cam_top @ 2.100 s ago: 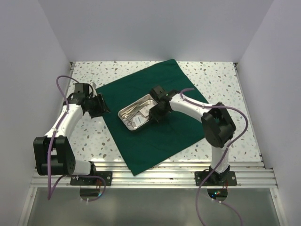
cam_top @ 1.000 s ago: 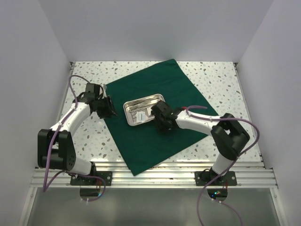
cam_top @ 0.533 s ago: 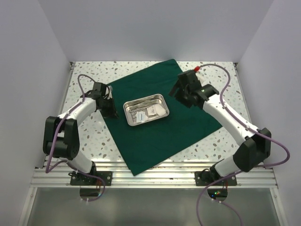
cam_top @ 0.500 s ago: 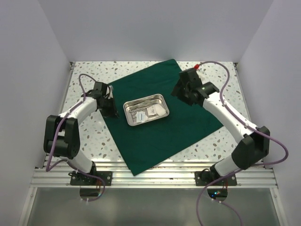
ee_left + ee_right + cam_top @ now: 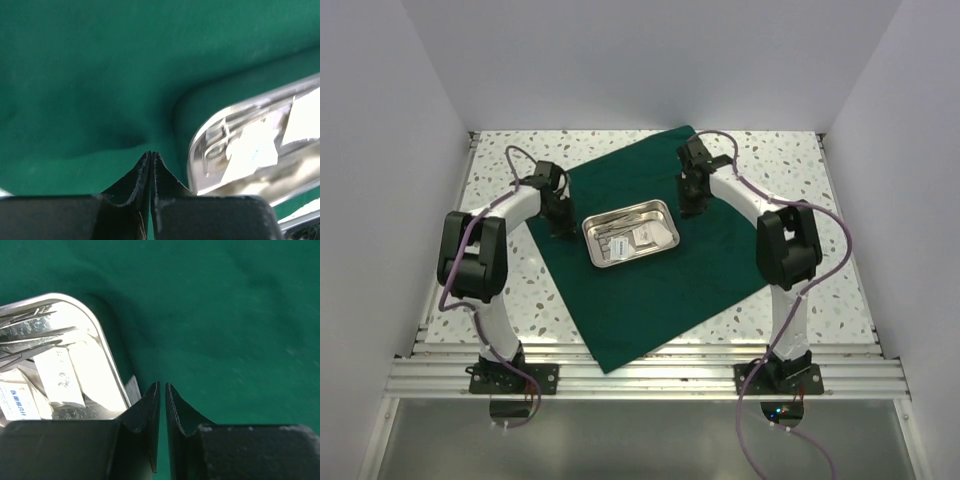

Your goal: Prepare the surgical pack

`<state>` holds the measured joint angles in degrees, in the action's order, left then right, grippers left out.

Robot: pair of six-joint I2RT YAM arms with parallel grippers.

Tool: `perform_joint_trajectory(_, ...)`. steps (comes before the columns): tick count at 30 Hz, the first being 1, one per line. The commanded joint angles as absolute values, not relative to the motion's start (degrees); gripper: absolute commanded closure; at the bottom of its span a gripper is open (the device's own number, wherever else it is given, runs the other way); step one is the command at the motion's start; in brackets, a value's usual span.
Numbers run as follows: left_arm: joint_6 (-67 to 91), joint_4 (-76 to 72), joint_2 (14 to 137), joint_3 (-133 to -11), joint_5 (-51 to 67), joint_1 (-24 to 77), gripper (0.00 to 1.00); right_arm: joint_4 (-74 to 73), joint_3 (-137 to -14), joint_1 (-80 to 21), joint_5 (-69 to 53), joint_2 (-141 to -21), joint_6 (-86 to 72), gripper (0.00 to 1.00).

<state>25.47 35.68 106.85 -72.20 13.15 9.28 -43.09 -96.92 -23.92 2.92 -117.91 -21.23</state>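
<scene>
The surgical pack, a large dark green matte drape, is found spread flat, set cornerwise on the speckled surface; slight puckers noted.

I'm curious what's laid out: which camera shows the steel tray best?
Top external: the whole tray lies in frame. Left wrist shows one end, with instruments and packets; right wrist shows one end, with instruments and packets.

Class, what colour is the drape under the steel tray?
Dark green drape, clearest from the top external view.
</scene>
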Motion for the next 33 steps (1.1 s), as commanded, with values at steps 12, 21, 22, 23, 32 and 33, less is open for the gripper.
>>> perform_joint_trajectory(12,25.14,38.06,117.33,-88.06,15.21,14.15,0.95,-37.97,-86.58,-23.64,-14.67,-112.68,-18.63,0.89)
perform_joint_trajectory(21,24.87,39.37,122.69,-95.97,16.61,15.82,0.94,-35.6,-75.77,-23.56,-15.73,-103.01,-21.88,0.89)
perform_joint_trajectory(22,24.79,39.55,123.04,-97.02,16.52,15.91,0.94,-35.07,-75.24,-23.64,-15.73,-102.66,-22.41,0.89)
perform_joint_trajectory(23,24.7,39.9,123.48,-97.55,16.52,15.91,0.93,-34.46,-74.28,-23.64,-15.91,-102.22,-22.76,0.89)
perform_joint_trajectory(32,24.52,40.6,125.68,-99.84,16.52,16.0,0.91,-33.75,-76.37,-23.64,-16.96,-106.34,-22.85,0.89)
perform_joint_trajectory(33,24.43,40.69,125.77,-99.93,16.7,15.91,0.91,-33.92,-76.64,-23.64,-16.7,-106.52,-22.94,0.89)
